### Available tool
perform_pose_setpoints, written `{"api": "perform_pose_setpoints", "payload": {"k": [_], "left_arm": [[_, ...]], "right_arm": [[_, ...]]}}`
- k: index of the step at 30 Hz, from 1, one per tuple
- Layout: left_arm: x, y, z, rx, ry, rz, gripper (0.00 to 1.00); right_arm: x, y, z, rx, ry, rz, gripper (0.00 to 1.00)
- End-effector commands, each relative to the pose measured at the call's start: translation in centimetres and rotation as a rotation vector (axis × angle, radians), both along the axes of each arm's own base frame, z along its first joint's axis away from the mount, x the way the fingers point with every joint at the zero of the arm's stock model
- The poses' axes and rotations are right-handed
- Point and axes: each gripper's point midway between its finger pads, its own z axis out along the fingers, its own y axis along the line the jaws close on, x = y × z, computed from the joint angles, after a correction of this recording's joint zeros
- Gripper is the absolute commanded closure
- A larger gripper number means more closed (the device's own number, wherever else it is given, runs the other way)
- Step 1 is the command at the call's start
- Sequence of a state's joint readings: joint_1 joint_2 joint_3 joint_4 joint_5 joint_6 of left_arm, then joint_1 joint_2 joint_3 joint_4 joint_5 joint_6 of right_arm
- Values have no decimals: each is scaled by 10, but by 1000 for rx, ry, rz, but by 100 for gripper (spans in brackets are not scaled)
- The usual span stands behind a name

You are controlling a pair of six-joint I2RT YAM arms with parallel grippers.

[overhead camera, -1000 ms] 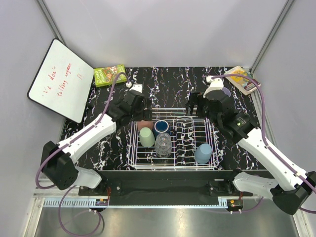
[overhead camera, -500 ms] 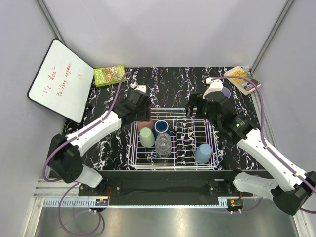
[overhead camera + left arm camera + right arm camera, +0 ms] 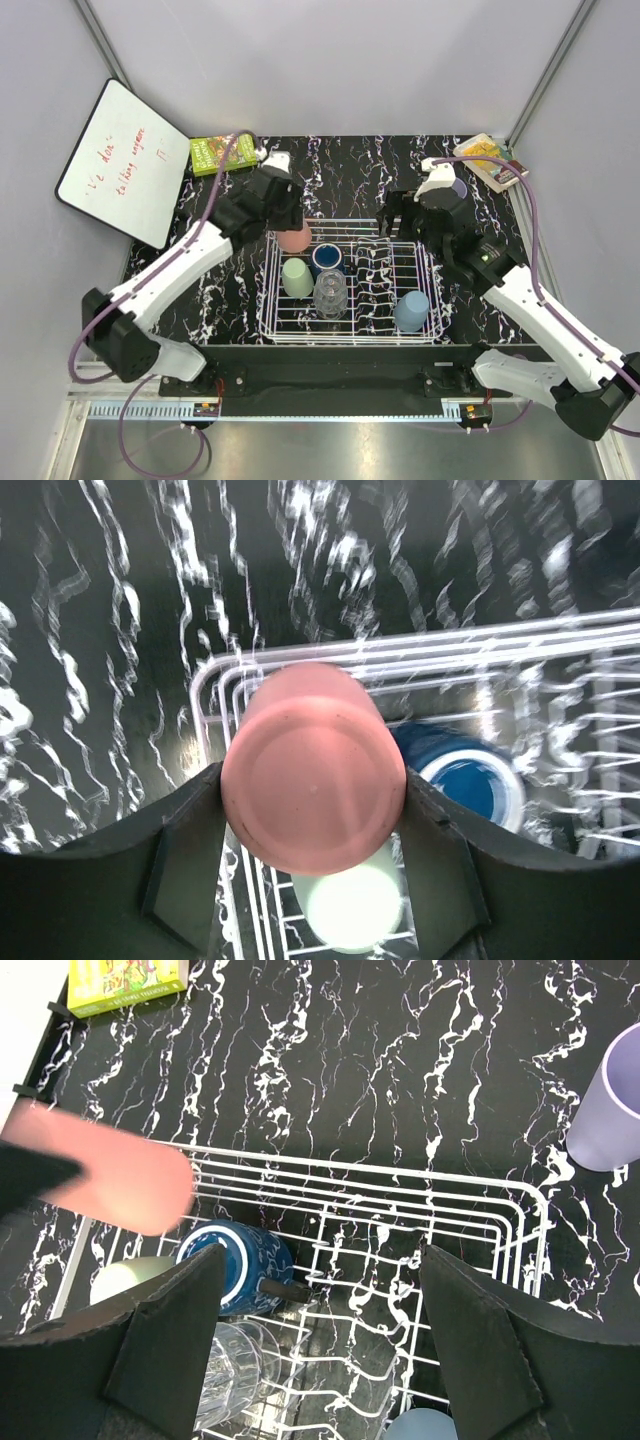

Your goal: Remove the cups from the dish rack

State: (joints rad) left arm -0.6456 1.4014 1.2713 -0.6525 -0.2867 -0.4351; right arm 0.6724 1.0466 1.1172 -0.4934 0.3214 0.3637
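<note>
We see a black table [image 3: 340, 170] veined with white marbling, closed in by pale grey walls [image 3: 330, 60] on three sides. One whiteboard [image 3: 120, 175] with red writing leans at the left, and there are two books: a green book [image 3: 222, 152] at the far left of the table and a yellow book [image 3: 490, 160] in the far right corner. One white wire dish rack [image 3: 375, 290] sits in the middle near the arms. We count six cups, one of each kind. Four are in the rack: the pale green cup [image 3: 297, 277], the dark blue cup [image 3: 328, 259] and the clear glass [image 3: 330, 292] clustered in its left half, and the blue-grey cup [image 3: 411, 310] near its front right corner. The lavender cup [image 3: 458, 187] stands on the table beyond the rack, on the right. The left gripper [image 3: 288, 225] is clamped on the pink cup [image 3: 294, 239], base toward the wrist camera, above the rack's far left corner. The right gripper [image 3: 320, 1270] hangs over the far right of the rack with its jaws spread wide and nothing between them.
</note>
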Motion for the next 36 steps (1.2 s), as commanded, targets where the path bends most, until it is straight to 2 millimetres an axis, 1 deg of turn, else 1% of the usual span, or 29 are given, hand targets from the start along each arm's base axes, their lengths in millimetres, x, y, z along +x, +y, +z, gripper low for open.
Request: {"api": "perform_pose_setpoints", "payload": {"k": [1, 2, 5, 9, 10, 11, 12, 13, 15, 16, 17, 18, 19, 20, 21, 22, 23, 24, 25, 26, 28, 29, 30, 31, 33, 35, 36], "left_arm": [[7, 6, 103, -100, -232, 9, 100], [4, 5, 116, -126, -255, -2, 100], [-5, 3, 131, -189, -274, -21, 100], [-16, -3, 135, -264, -275, -55, 100], [-20, -4, 136, -295, -286, -62, 100], [-25, -10, 136, -326, -284, -91, 100], [-28, -11, 136, -352, -287, -103, 100], [-33, -13, 140, -406, -321, -118, 100], [-43, -21, 143, -489, -341, -178, 100], [-46, -21, 149, -549, -379, -185, 100], [-52, -26, 151, -596, -368, -235, 100], [-55, -27, 151, -624, -367, -250, 100], [-56, -28, 153, -668, -373, -261, 100], [-60, -30, 154, -702, -363, -297, 100], [-61, -31, 155, -729, -360, -318, 100], [-62, -33, 158, -783, -367, -334, 100], [-65, -33, 160, -817, -362, -367, 100], [-66, -33, 162, -844, -369, -381, 100], [-67, -33, 167, -897, -384, -395, 100], [-69, -32, 168, -921, -382, -419, 100], [-70, -34, 172, -993, -390, -448, 100], [-72, -35, 172, -1013, -380, -469, 100], [-73, -36, 173, -1031, -380, -477, 100], [-72, -37, 172, -1059, -378, -483, 100], [-72, -38, 170, -1082, -363, -485, 100], [-73, -38, 172, -1097, -374, -500, 100], [-74, -38, 174, -1110, -378, -506, 100]], "right_arm": [[-1, 0, 18, 51, -50, -9, 14], [-1, 0, 19, 56, -53, -8, 14], [-1, 2, 19, 74, -52, -5, 14], [-3, 4, 19, 103, -56, 2, 14], [-4, 6, 22, 116, -64, 10, 14], [-4, 8, 24, 131, -65, 14, 13], [-7, 12, 23, 145, -61, 37, 13], [-8, 14, 29, 169, -79, 50, 13], [-12, 22, 32, 215, -80, 86, 13], [-14, 24, 41, 252, -109, 99, 13], [-16, 26, 41, 280, -106, 106, 13], [-23, 29, 49, 319, -124, 140, 13], [-24, 35, 59, 363, -158, 167, 13], [-28, 38, 58, 394, -154, 186, 14], [-35, 45, 64, 429, -159, 237, 14], [-38, 48, 73, 465, -183, 262, 14], [-41, 50, 73, 491, -176, 272, 15], [-48, 55, 77, 519, -175, 318, 15], [-51, 57, 84, 549, -193, 334, 15], [-54, 59, 81, 577, -178, 346, 15], [-62, 65, 93, 633, -205, 404, 15], [-64, 68, 88, 657, -185, 412, 15], [-68, 71, 90, 675, -183, 437, 15], [-68, 72, 95, 699, -202, 447, 15], [-69, 75, 92, 713, -185, 456, 15], [-69, 77, 94, 720, -183, 467, 15], [-70, 80, 91, 721, -173, 478, 15]]}}
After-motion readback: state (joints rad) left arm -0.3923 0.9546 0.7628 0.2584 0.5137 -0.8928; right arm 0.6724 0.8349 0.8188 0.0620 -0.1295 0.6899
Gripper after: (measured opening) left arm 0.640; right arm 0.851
